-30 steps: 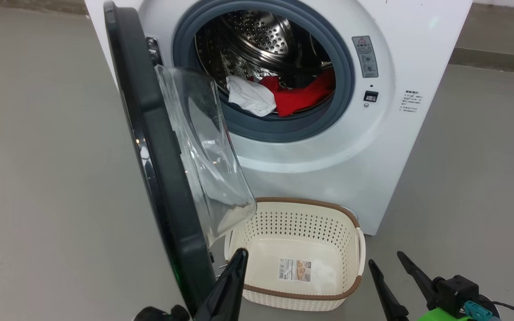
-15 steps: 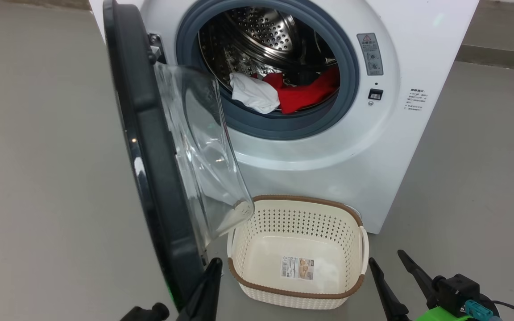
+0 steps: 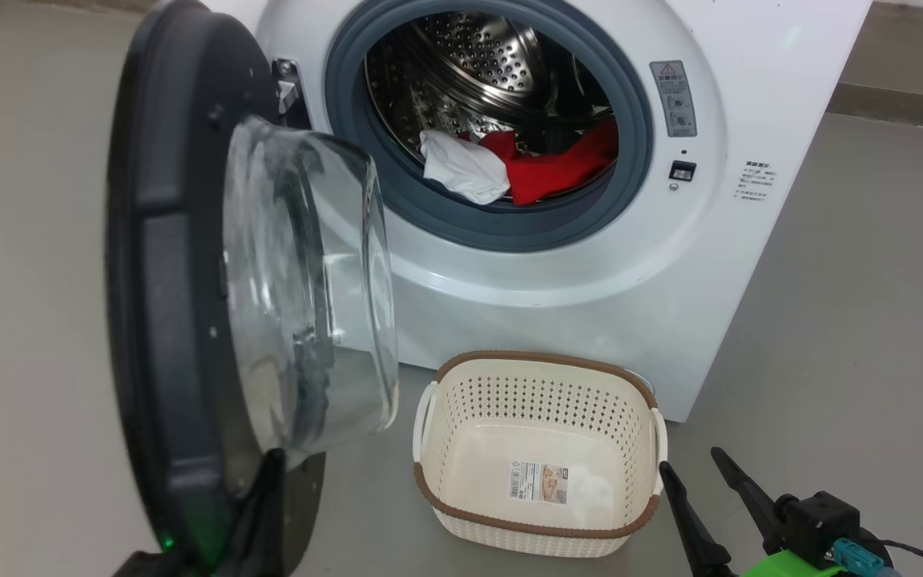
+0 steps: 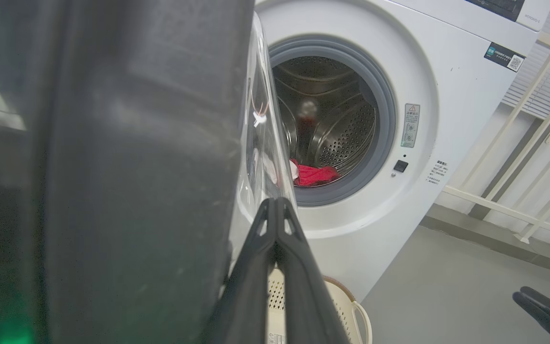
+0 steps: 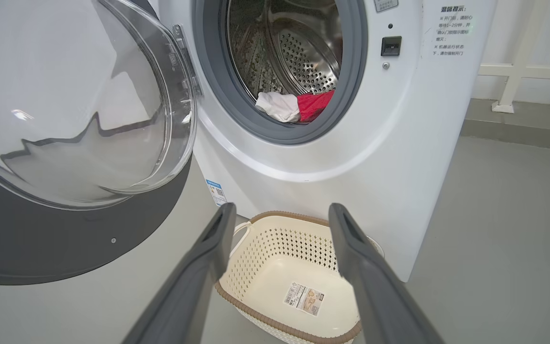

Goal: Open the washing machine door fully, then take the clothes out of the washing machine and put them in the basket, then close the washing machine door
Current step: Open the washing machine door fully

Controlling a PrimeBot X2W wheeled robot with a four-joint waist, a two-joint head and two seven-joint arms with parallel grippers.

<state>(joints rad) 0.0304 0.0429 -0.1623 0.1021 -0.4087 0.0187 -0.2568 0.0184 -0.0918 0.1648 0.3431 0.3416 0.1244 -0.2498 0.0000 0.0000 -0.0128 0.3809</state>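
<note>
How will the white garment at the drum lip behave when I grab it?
Likely floppy: the white garment lies crumpled, resting against the grey gasket. Probably light, as it looks like a small, thin cloth. It touches the red garment, so it may drag that along.

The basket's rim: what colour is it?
The basket has a brown rim, clearest in the right wrist view.
</note>
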